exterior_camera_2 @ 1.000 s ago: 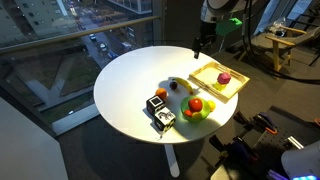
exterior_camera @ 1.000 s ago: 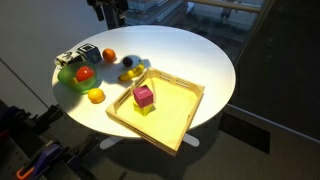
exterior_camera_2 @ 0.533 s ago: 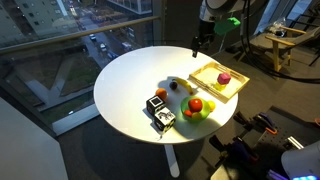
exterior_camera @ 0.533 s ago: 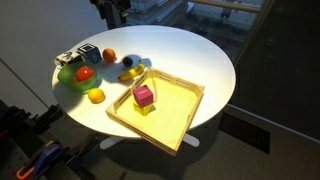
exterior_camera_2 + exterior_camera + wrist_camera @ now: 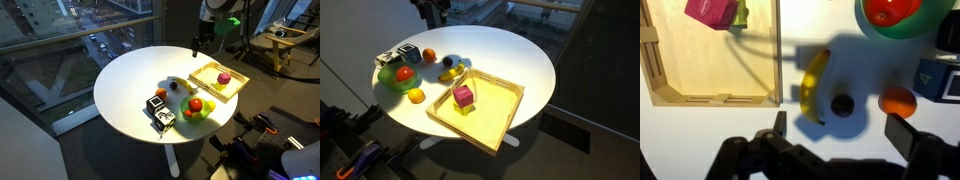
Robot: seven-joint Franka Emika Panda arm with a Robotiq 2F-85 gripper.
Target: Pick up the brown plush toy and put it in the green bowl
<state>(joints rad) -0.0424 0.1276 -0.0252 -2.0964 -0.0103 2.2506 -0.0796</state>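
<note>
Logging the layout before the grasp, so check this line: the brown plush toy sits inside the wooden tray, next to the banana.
Wrong in one point: the brown plush toy sits on the white table, outside the wooden tray, next to the banana. The wrist view shows it.

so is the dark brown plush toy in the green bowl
No, the dark brown plush toy lies on the white table beside the yellow banana, outside the lime-green bowl.
</note>
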